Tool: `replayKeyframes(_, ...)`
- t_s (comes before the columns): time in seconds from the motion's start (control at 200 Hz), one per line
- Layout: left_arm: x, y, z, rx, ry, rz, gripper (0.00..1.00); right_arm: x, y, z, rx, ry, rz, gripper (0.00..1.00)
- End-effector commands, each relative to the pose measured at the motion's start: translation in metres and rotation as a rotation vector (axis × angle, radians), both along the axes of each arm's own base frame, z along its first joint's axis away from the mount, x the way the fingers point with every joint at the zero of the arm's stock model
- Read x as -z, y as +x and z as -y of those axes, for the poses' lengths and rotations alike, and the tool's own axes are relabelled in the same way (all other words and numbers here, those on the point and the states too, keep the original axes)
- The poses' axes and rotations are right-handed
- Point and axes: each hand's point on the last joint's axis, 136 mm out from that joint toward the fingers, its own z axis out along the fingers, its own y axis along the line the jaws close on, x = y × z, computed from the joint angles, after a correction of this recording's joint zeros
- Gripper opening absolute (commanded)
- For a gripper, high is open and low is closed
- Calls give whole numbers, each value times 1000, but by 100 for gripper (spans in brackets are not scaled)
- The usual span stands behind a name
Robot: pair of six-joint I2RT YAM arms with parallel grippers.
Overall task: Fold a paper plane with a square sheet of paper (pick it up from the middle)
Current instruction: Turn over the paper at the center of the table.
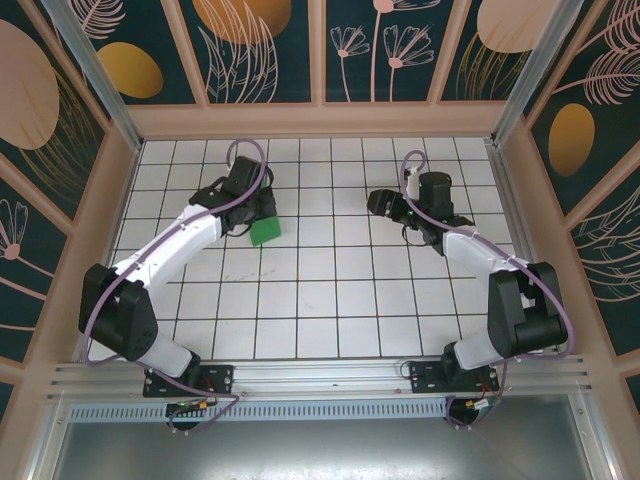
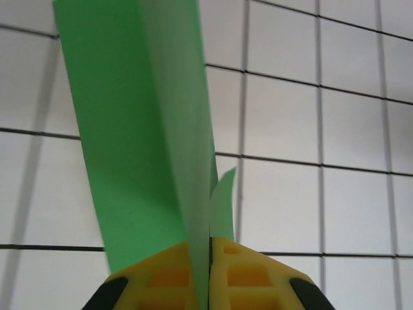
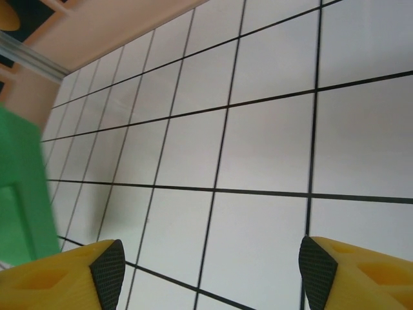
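Left wrist view: the left gripper (image 2: 210, 255) pinches the green paper (image 2: 135, 148) just left of the table's centre while the right gripper (image 3: 213, 268) gapes empty, so this thin, one-sided hold may slip or crumple creases.

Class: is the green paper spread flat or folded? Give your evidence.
Folded: the square sheet of paper shows overlapping layers meeting along an edge, pinched in the shut left tool.

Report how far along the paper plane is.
Done: the green paper shows at least one fold, its layers doubled. In hand: the left end effector is shut on it; the right end effector is open, empty. Left: no pointed dart shape yet, so more folds.
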Motion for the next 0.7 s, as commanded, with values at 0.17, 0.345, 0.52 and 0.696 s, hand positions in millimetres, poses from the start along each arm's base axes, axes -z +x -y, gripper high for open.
replayKeyframes(0.17, 19, -22, -85, -180, 708, -198, 7, -2, 0, 24, 90, -89, 41, 76)
replayKeyframes(0.345, 54, -13, -67, -165, 882, -243, 6, -1, 1, 29, 112, -93, 32, 76)
replayKeyframes(0.52, 100, -3, -29, -106, 944, -279, 7, 2, 2, 33, 126, -97, 24, 76)
replayKeyframes(0.696, 133, 10, 9, -33, 880, -288, 9, 5, 3, 34, 132, -91, 12, 75)
